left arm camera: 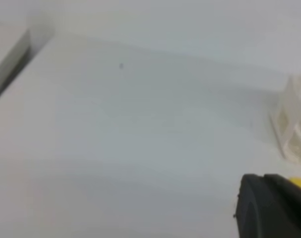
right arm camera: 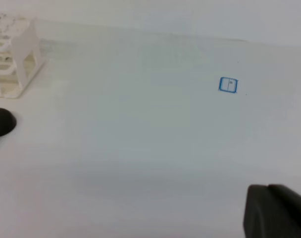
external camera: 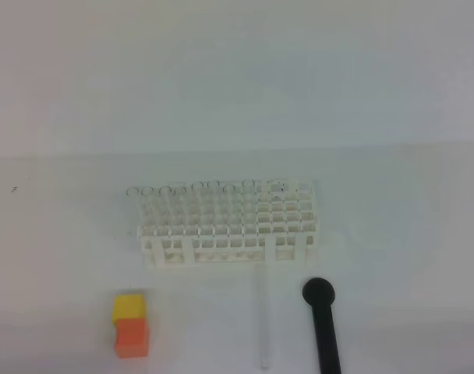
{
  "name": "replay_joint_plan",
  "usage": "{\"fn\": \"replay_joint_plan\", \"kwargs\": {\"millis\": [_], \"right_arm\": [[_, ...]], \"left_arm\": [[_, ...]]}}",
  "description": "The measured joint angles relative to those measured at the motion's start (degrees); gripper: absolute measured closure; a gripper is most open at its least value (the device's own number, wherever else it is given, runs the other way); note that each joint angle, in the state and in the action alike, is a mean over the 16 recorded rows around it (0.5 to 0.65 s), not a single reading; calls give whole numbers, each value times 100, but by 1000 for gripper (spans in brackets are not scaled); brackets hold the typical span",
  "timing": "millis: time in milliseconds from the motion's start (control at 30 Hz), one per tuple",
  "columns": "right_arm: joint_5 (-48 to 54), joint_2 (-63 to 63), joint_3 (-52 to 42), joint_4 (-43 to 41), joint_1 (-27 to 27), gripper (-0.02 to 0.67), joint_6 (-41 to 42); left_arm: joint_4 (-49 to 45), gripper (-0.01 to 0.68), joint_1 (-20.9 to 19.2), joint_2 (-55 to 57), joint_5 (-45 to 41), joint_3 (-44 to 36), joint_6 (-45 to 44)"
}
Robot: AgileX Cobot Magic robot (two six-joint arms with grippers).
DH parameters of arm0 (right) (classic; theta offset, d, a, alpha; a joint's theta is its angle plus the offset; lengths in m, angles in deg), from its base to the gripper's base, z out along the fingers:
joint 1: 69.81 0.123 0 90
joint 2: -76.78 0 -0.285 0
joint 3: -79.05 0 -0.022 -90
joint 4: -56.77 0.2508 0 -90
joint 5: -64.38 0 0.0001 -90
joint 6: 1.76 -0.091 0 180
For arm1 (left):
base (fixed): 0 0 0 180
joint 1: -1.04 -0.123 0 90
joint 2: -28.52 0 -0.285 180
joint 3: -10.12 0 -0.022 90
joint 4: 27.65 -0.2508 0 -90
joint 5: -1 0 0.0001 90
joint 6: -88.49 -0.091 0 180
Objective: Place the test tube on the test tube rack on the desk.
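Glass-clear and likely fragile, slippery, the test tube (external camera: 263, 323) lies on the desk (external camera: 65, 257) at the test tube rack's (external camera: 229, 222) six o'clock, best pinched mid-length; both grippers are closed, empty.

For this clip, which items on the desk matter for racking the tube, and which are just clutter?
Belongs to the job:
- test tube, lying flat in front of the rack
- test tube rack, with clear tubes along its back row
- desk

Just lying about:
- yellow-and-orange blocks
- black rod with a round head
- small blue square mark
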Motion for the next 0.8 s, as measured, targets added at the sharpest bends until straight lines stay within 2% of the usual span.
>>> {"fn": "replay_joint_plan", "kwargs": {"millis": [333, 567, 800], "right_arm": [[0, 0, 0, -1, 0, 650, 0], [-82, 0, -5, -32, 0, 650, 0], [-890, 0, -25, -84, 0, 650, 0]], "left_arm": [[-15, 673, 0, 0, 45, 0, 0], [-33, 673, 0, 0, 388, 0, 0], [-127, 673, 0, 0, 819, 0, -56]]}}
